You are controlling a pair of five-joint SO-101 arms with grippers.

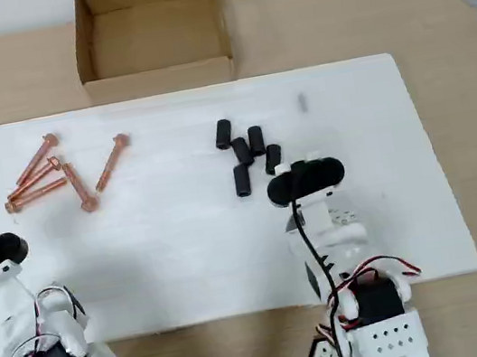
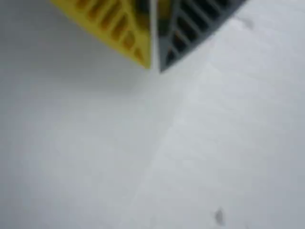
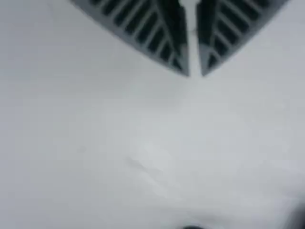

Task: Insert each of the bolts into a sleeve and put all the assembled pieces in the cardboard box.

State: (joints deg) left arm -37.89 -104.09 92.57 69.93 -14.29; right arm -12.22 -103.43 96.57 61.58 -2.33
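well, left claw (image 2: pixel 155 66) together, right claw (image 3: pixel 193 72) together, sleeves (image 1: pixel 241 151) near it, bolts (image 1: pixel 35 177) near left claw

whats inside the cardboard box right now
Inside the cardboard box just its bare brown floor shows; the bolts and sleeves lie outside on the white sheet. The near wall may cover a thin strip of floor behind it.
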